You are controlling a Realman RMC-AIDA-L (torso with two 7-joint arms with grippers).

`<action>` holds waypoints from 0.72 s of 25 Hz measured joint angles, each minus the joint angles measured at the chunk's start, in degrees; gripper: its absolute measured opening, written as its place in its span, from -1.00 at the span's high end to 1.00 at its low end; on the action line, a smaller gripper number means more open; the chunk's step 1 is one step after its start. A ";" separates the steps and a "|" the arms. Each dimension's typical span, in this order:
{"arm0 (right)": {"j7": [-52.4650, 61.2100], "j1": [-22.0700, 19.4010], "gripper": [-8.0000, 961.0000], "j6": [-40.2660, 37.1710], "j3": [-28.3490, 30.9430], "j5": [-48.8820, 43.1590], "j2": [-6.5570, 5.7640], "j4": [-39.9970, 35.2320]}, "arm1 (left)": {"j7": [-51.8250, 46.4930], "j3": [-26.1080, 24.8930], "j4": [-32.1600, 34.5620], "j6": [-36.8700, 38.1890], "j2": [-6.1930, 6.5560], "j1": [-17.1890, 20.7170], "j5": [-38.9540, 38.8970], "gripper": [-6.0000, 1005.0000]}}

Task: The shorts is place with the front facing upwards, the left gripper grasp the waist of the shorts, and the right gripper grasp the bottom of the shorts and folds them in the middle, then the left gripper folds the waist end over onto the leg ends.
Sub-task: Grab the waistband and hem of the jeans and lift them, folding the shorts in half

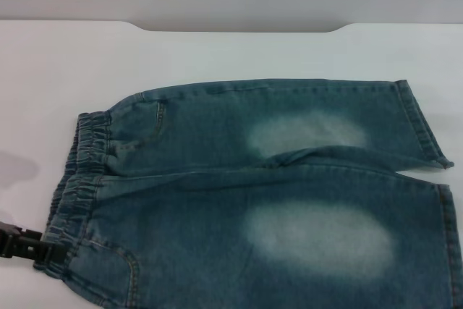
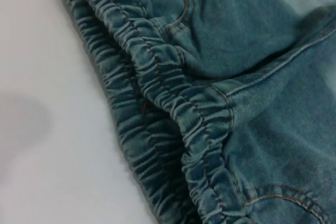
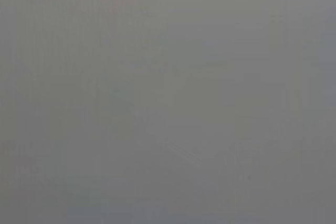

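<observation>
While the shorts (image 1: 275, 193) lie lengthwise across the counter (image 1: 65, 63), your left gripper (image 1: 29, 245) touches the waistband (image 1: 76, 193); whether its fingers are spread, you cannot tell.

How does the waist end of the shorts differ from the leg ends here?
The waist of the shorts is gathered into ruffled elastic ridges, while the leg ends are flat, straight stitched hems. The waist lies at the robot's left, with the left gripper at its near corner; the leg ends lie at the right with no gripper near. Both are the same blue-green denim, lying on the white table.
</observation>
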 joint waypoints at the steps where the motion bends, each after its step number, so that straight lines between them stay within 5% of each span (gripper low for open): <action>1: 0.00 -0.07 -0.21 0.00 0.08 0.01 0.00 0.02 | 0.09 -0.08 -0.11 0.01 -0.01 -0.06 0.13 -0.67; 18: 0.00 -0.69 -0.21 0.55 0.57 0.10 0.00 0.26 | 0.13 0.28 -0.74 1.94 0.33 -1.06 0.55 -0.67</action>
